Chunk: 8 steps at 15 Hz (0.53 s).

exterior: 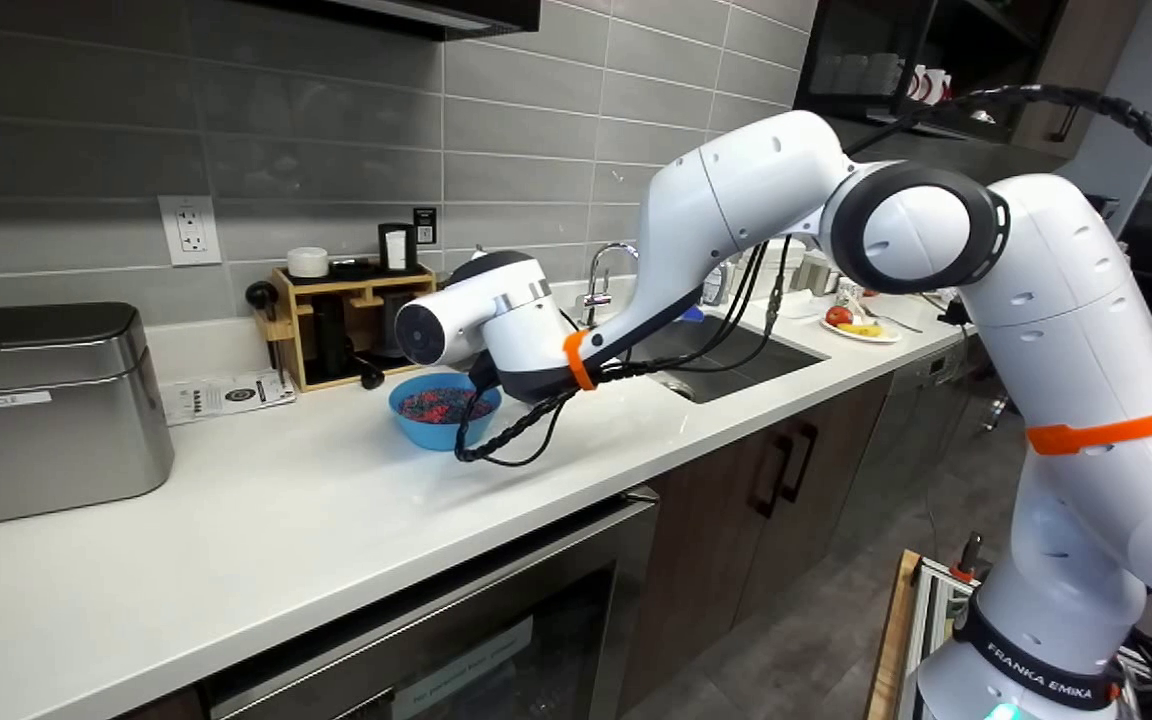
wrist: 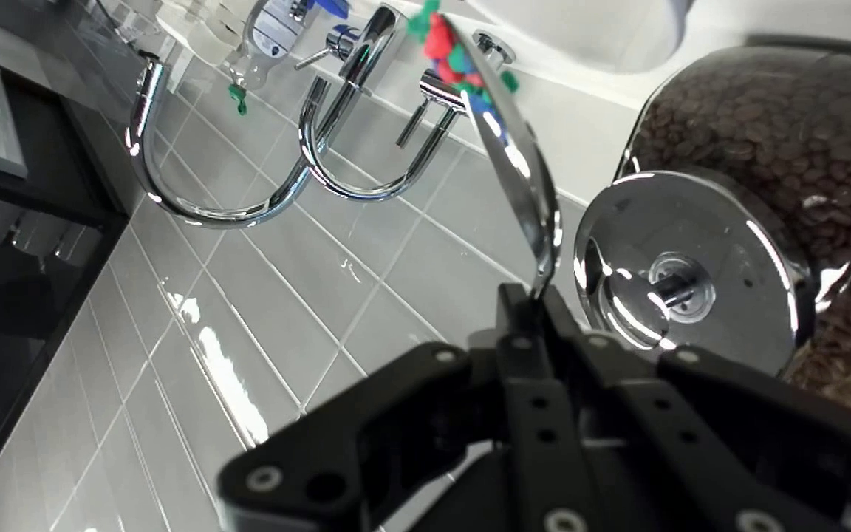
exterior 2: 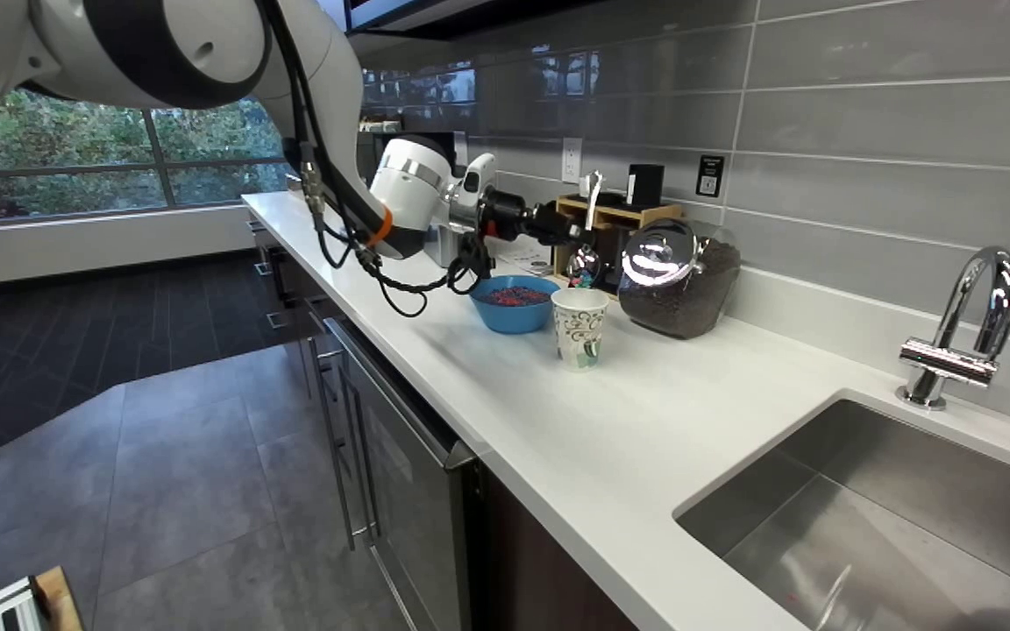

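And the gripper (wrist: pixel 536 299) has its jaws clamped on a metal spoon (wrist: pixel 529 174)! It runs close to upright through the grip, scoop end down below it, coloured bits (wrist: pixel 439 38) clustered at the lip. The paper cup (exterior 2: pixel 579 329) stands below the gripper; directly beneath, I can't tell. A blue bowl (exterior 2: pixel 512 320) sits lower too, back towards the arm (exterior 2: pixel 406 188). Readable: "FRANKA EMIKA" on the arm's base (exterior: pixel 1041 668), "CUP RECYCLE" on the bin (exterior: pixel 46 450), "No personal" on the appliance door (exterior: pixel 566 610), the rest too blurred.
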Each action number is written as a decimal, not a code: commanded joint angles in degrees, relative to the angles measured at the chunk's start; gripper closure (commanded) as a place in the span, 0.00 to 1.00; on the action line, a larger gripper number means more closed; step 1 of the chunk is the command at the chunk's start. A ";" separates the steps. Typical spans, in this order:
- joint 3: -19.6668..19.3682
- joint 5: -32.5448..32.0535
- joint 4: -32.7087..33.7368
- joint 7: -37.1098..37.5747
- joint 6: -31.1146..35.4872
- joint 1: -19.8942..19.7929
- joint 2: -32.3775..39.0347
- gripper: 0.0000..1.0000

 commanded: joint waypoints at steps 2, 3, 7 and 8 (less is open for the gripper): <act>0.98 2.87 -0.15 5.18 -1.43 -0.17 -0.54 0.99; 1.00 3.25 -0.27 6.02 -1.31 -0.20 -0.67 0.99; 0.93 4.54 -0.21 8.72 -1.11 -0.36 -0.63 0.99; 0.85 4.75 -0.02 9.42 -0.97 -0.36 -0.54 0.99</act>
